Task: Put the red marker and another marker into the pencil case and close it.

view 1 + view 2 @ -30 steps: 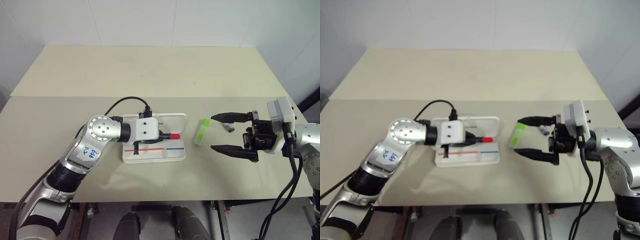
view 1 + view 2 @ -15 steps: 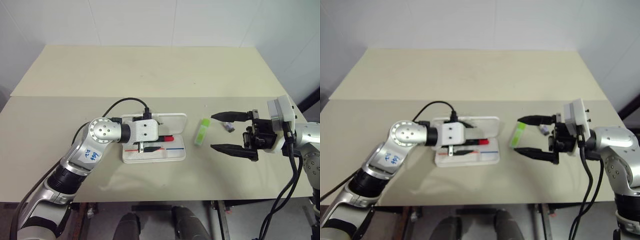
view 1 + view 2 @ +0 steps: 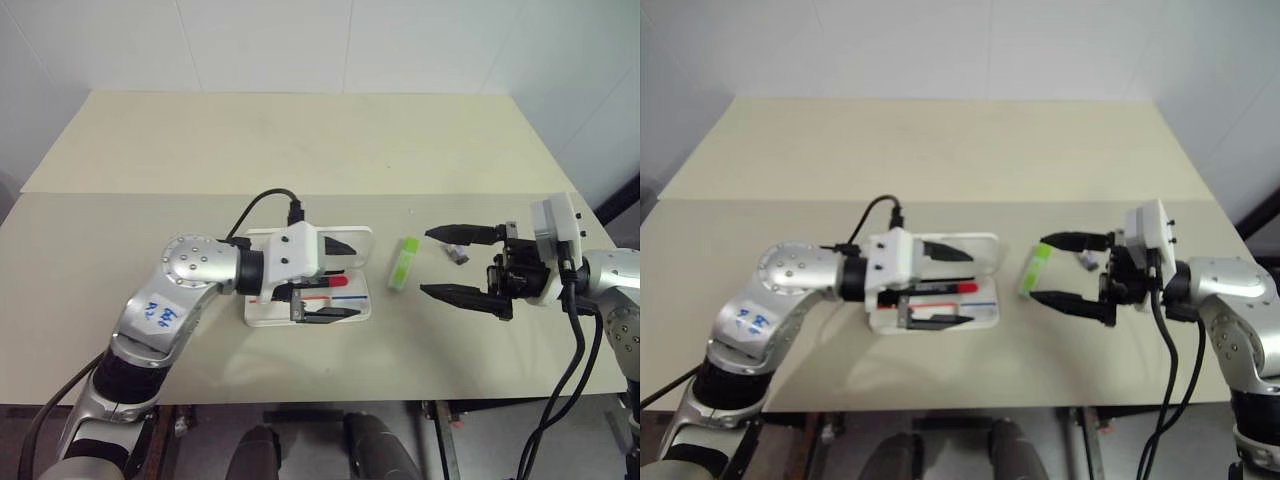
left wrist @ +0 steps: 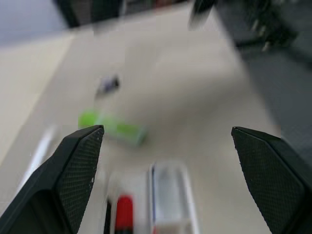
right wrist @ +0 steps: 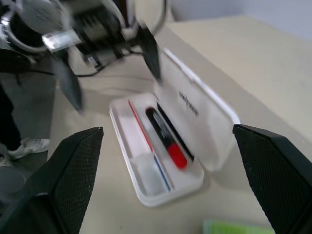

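Now both grippers stand wide apart and hold nothing. The left gripper (image 3: pixel 335 281) hangs just above the open case (image 3: pixel 352 303), one finger over the lid side and one over the tray's near edge, touching neither marker. The right gripper (image 3: pixel 462 263) points in from the right with its fingers spread one above the other, near the green marker (image 3: pixel 403 262) but not touching it.

The red marker (image 5: pixel 165 138) lies in the tray of the case, along the hinge side, red cap toward the right end. The green marker lies on the table (image 3: pixel 300 150), just right of the case, well within the right arm's reach. A small dark object (image 3: pixel 458 254) sits on the table beside the right gripper's upper finger.

As I judge it, the step in hand is fetching the green marker. To do it well, the right gripper should come down so its fingers straddle the barrel across its short width, close near the middle, and avoid nudging the dark bit. The left gripper should clear the case first, leaving room to drop the marker beside the red one.
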Tool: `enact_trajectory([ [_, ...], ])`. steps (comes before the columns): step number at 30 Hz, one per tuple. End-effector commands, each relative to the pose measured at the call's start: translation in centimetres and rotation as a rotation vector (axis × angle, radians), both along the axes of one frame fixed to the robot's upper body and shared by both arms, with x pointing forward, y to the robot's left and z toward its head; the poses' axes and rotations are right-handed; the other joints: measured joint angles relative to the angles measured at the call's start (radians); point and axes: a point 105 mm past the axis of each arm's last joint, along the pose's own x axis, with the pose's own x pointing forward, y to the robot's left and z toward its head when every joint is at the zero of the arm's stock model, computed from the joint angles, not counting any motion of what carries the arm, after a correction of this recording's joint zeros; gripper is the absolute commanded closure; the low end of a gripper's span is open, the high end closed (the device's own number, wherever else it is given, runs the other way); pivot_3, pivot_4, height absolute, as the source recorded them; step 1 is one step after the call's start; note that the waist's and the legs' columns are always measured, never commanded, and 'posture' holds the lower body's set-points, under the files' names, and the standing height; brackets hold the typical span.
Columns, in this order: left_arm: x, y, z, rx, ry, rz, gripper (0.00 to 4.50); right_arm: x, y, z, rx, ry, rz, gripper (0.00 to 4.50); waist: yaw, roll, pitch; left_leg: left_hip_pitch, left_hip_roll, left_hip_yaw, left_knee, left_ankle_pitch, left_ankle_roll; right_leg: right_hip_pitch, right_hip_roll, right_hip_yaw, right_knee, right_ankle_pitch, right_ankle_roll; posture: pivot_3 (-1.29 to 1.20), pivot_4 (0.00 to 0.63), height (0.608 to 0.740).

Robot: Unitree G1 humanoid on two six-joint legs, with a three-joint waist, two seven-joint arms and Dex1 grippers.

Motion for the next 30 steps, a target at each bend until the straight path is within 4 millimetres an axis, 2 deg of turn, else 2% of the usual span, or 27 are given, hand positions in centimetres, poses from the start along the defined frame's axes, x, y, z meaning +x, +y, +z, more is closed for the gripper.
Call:
enact_trajectory([
  [1,-0.9,2.4,1.4,-0.093,-0.036,-0.021,0.05,0.9,-0.1,-1.1,-0.008,0.026,-0.142,0.0,-0.004,0.0,0.0,0.001,0.0,0.0,0.0,0.0,0.0,0.0,0.0,0.0,0.0,0.0,0.0,0.0,0.15,0.74],
  [4,-1.4,4.6,1.9,-0.177,-0.036,-0.03,0.05,1.5,0.3,-3.1,-0.021,0.083,-0.245,0.0,-0.005,0.0,0.0,0.001,0.0,0.0,0.0,0.0,0.0,0.0,0.0,0.0,0.001,0.0,-0.001,0.0,0.15,0.74],
  [7,-1.2,6.8,2.4,-0.235,-0.064,-0.004,0.05,2.3,0.8,-4.4,-0.022,0.095,-0.332,0.0,-0.005,0.0,0.0,0.001,0.0,0.0,0.001,0.0,0.0,0.0,0.0,0.0,0.002,0.0,-0.001,0.0,0.15,0.74],
  [11,-0.8,9.5,3.1,-0.322,-0.075,0.018,0.05,4.0,1.5,-5.0,-0.014,0.083,-0.446,0.0,-0.005,0.0,0.0,0.001,0.0,0.001,0.003,0.0,0.0,0.001,0.0,0.0,0.002,0.0,-0.001,0.0,0.15,0.74],
  [15,-1.9,11.6,3.6,-0.397,-0.031,-0.067,0.05,5.7,2.3,-5.6,-0.014,0.092,-0.559,0.0,-0.016,0.0,0.0,0.001,0.0,0.001,0.003,0.0,0.0,0.0,0.0,0.0,0.002,0.0,-0.001,0.0,0.15,0.74],
  [20,-2.1,13.3,3.6,-0.427,-0.005,-0.095,0.05,7.4,1.6,-6.3,-0.026,0.105,-0.722,0.0,-0.021,0.0,0.0,0.0,0.0,0.0,0.0,0.0,0.0,-0.001,0.0,-0.001,0.001,-0.001,-0.002,0.0,0.15,0.74],
  [27,-2.6,13.5,3.9,-0.446,0.025,-0.135,0.05,8.5,0.5,-7.3,-0.026,0.122,-0.884,0.0,-0.029,0.0,0.0,0.0,0.0,0.0,-0.005,0.0,0.0,-0.002,0.0,-0.001,-0.001,-0.001,-0.003,0.0,0.15,0.74],
  [30,-2.6,13.5,3.9,-0.442,0.039,-0.147,0.05,8.4,0.8,-7.6,0.0,0.153,-0.9,0.0,-0.031,0.0,0.0,0.0,0.0,0.0,-0.006,0.0,0.0,-0.003,0.0,-0.001,-0.001,-0.001,-0.003,0.0,0.15,0.74],
])
